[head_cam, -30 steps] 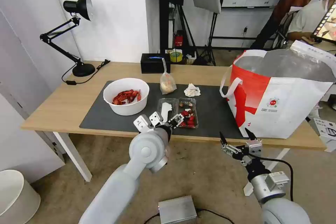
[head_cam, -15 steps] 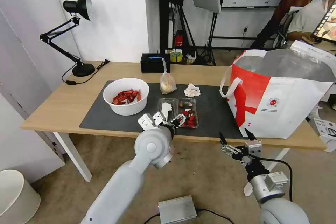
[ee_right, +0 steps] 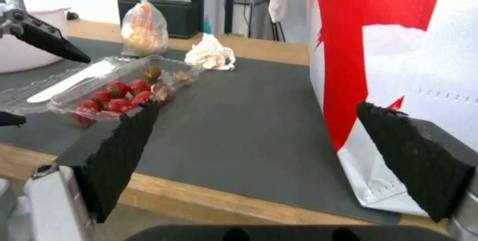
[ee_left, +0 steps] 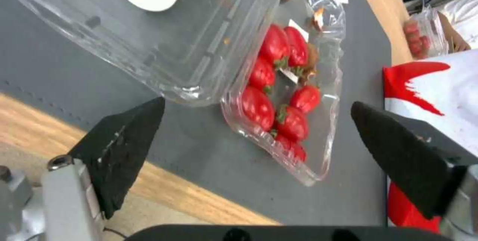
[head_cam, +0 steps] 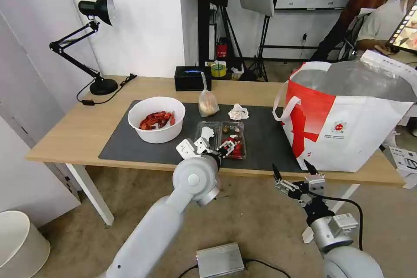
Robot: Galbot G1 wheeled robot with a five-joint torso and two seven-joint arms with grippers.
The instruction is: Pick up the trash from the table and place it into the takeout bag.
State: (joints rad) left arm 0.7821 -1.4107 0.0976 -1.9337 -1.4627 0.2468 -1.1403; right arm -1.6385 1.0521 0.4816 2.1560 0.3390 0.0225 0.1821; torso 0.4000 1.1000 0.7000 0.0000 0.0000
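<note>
So far nothing has gone into the takeout bag [head_cam: 347,130], judging by how things lie: all four pieces of trash sit on the dark grey mat [head_cam: 265,139] of the table [head_cam: 65,134]. Taking the mat's centre as the clock's hub in the head view, the white bowl [head_cam: 157,120] of red crayfish shells lies toward 9 o'clock, the small knotted clear bag [head_cam: 208,103] at about 11, the crumpled tissue [head_cam: 238,112] between 1 and 2, and the clear clamshell [head_cam: 221,134] close to the hub on its 6 o'clock side, open, with red fruit in one half and a white utensil in the other. The bag stands upright out at 3 o'clock, its mouth open and foil lining showing.

The left gripper [head_cam: 216,146] hovers over the mat's near edge, just short of the clamshell's 6 o'clock rim; its fingers are spread wide, empty, with the box's corner showing between them in the left wrist view [ee_left: 279,114]. The right gripper [head_cam: 293,173] waits below the table edge at roughly 5 o'clock, also spread wide and holding nothing, facing the bag's red panel.

The job looks barely begun: the clamshell appears to be the first target, and all four pieces remain to be moved.
</note>
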